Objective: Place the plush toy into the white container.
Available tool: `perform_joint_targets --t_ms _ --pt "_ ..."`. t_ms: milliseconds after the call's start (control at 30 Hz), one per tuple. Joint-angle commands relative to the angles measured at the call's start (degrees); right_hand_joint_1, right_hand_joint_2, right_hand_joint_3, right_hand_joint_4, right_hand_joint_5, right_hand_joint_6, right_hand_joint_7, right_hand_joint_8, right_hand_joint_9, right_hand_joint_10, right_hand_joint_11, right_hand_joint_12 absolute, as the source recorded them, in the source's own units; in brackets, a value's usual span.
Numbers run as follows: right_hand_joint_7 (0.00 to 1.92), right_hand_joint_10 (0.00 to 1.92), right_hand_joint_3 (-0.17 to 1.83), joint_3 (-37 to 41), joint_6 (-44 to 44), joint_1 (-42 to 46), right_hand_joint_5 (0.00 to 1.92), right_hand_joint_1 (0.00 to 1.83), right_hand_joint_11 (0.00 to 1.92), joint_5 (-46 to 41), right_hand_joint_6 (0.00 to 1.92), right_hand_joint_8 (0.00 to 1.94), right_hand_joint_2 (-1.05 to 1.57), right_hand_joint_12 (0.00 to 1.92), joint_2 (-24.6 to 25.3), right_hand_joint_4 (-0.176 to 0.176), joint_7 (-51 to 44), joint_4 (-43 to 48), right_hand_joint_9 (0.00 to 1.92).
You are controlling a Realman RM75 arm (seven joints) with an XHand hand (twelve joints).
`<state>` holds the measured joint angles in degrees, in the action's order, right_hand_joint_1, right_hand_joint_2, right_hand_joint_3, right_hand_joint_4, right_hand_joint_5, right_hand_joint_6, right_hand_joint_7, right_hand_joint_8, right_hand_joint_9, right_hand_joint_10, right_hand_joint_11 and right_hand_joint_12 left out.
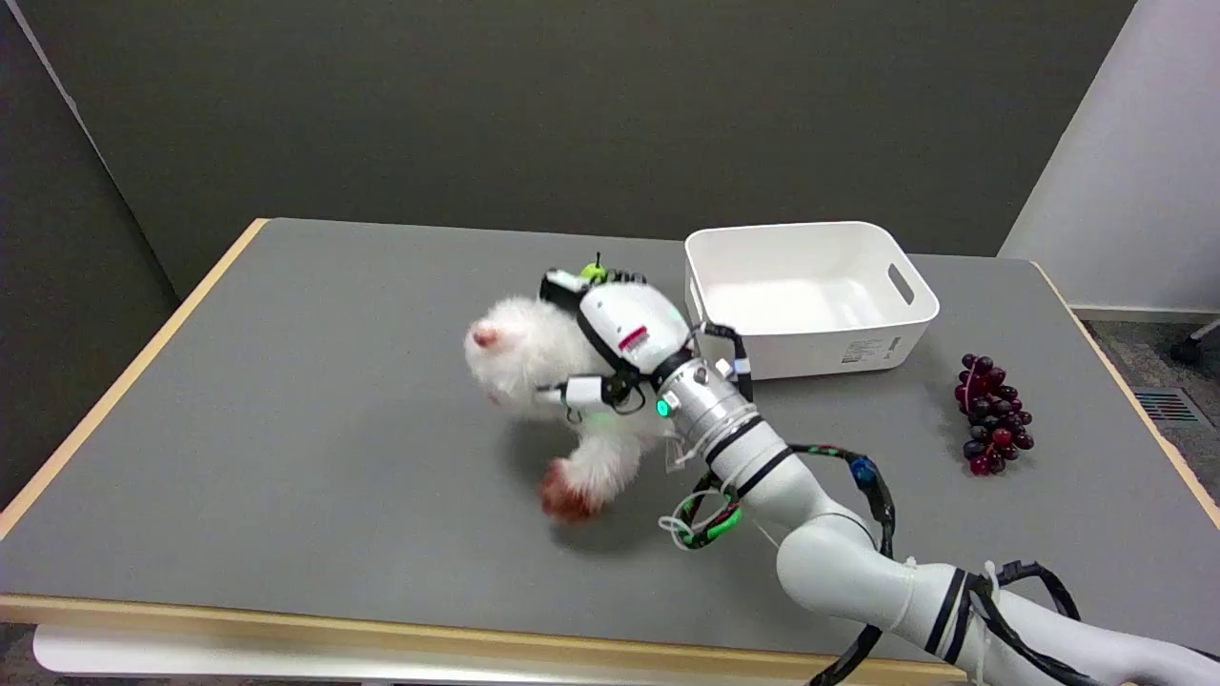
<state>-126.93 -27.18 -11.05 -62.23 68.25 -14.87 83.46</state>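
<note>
Right hand [610, 338] is wrapped around the white plush toy [534, 372], fingers closed into its fur, mid-table on the grey table [286, 429]. The white container [810, 295] sits just right of them, and a bunch of grapes [991, 414] lies further right

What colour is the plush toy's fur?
White, with reddish-brown paw tips, on the plush toy; head view.

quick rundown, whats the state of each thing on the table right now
plush toy: held in the right hand, apparently lifted, not yet in the container
white container: upright, empty
grapes: lying on the table, untouched, right of the container
</note>
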Motion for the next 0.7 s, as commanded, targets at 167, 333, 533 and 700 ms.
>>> perform_joint_targets --t_ms 167,333,533,700 --pt "0.78 1.48 0.34 16.39 -13.79 -5.08 0.58 1.34 0.98 14.97 1.62 1.30 1.07 1.92 -0.62 -0.132 -10.15 3.78 0.81" --pt "0.78 1.47 0.33 21.87 -11.00 -8.50 0.58 1.33 0.94 6.41 1.63 1.30 1.08 1.88 -5.10 -0.135 -14.28 -0.68 0.81" --pt "0.75 1.51 0.31 20.20 -11.61 -12.86 0.57 1.32 0.92 -4.69 1.64 1.35 1.11 1.91 -11.05 -0.127 -17.52 -6.94 0.78" --pt "0.72 1.56 0.29 19.99 -11.19 -14.62 0.55 1.32 0.91 -9.56 1.66 1.39 1.13 1.91 -11.54 -0.119 -16.99 -14.18 0.75"
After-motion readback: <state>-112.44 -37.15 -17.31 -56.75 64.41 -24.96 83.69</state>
